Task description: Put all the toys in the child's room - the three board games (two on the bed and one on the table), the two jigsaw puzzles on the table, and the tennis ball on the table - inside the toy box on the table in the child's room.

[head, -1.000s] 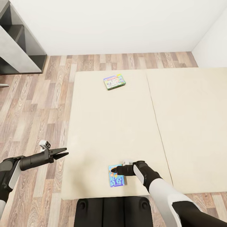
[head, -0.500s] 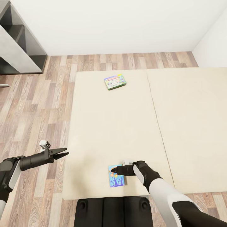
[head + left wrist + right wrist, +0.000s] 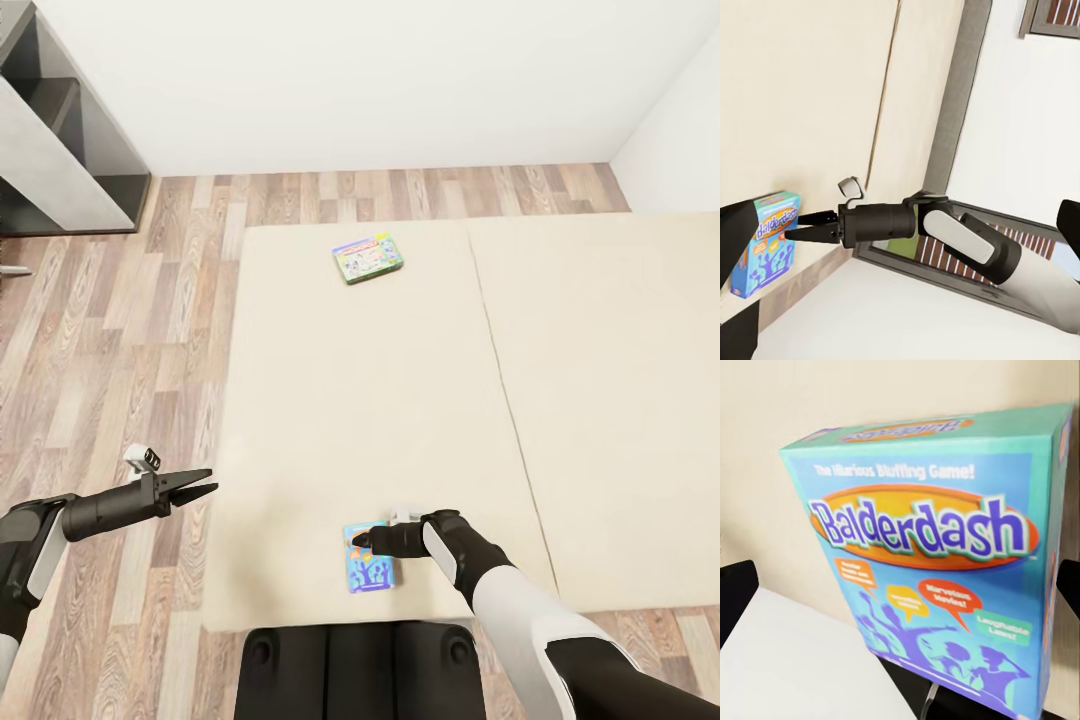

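One board game lies on the cream bed (image 3: 330,400), and another is in my right gripper. The blue one with purple drawings (image 3: 370,576) is held near the bed's front edge and reads "Balderdash" in the right wrist view (image 3: 937,562). My right gripper (image 3: 358,541) holds it near its far end, one finger at each side of the box; the left wrist view shows that gripper (image 3: 792,226) holding the box (image 3: 766,247). The green-bordered game (image 3: 367,259) sits far up the bed. My left gripper (image 3: 207,483) hangs open and holds nothing, over the floor left of the bed.
A grey shelf unit (image 3: 60,150) stands at the back left against the white wall. Wood-plank floor (image 3: 120,330) runs left of and behind the bed. My dark base (image 3: 350,670) is against the bed's front edge. A seam (image 3: 500,400) splits the mattress.
The whole picture has drifted slightly, so the camera moved a little. Both arms and the green-bordered game keep their places; the blue one stays in my right gripper.
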Robot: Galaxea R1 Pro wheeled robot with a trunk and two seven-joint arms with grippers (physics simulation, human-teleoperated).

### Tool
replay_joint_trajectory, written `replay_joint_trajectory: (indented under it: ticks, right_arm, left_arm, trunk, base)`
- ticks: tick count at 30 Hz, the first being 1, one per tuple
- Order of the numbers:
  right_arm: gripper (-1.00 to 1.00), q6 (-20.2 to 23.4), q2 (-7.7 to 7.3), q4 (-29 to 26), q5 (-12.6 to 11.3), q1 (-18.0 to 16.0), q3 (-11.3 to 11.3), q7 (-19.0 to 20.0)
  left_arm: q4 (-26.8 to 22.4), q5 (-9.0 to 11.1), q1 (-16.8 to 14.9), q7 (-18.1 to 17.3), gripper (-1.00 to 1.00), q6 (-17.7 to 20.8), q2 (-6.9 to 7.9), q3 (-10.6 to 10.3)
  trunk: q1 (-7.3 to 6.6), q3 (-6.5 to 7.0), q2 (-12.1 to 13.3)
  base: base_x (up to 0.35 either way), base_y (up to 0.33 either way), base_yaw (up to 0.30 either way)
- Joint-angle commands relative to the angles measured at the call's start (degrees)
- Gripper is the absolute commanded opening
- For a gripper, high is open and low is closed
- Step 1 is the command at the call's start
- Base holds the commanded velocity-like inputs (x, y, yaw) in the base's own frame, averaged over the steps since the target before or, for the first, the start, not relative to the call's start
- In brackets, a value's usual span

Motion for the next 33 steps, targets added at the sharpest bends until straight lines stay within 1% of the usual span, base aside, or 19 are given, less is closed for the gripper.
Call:
replay_joint_trajectory:
  ticks: [1, 17, 24, 33]
  right_arm:
    - [1.00, 0.37, 0.00, -0.08, -0.48, -0.01, 0.10, -0.14]
    - [1.00, 0.37, 0.00, -0.07, -0.48, -0.01, 0.10, -0.12]
    - [1.00, 0.37, 0.00, -0.08, -0.48, -0.01, 0.10, -0.14]
    - [1.00, 0.37, 0.00, -0.08, -0.48, -0.01, 0.10, -0.18]
  left_arm:
    - [-0.01, 0.06, -0.01, -0.16, 1.00, 0.60, 0.02, -0.01]
    - [-0.01, 0.03, -0.01, -0.16, 1.00, 0.60, 0.02, -0.01]
    - [-0.01, 0.03, -0.01, -0.16, 1.00, 0.60, -0.04, -0.01]
    - [-0.01, 0.05, -0.01, -0.16, 1.00, 0.60, -0.07, -0.01]
  trunk:
    - [0.03, -0.06, -0.09]
    - [0.03, -0.06, -0.09]
    - [0.03, -0.06, -0.09]
    - [0.03, -0.06, -0.09]
  base:
    - [-0.035, 0.060, 0.000]
    - [-0.005, 0.010, 0.000]
    - [0.000, 0.072, 0.000]
    - [0.000, 0.011, 0.000]
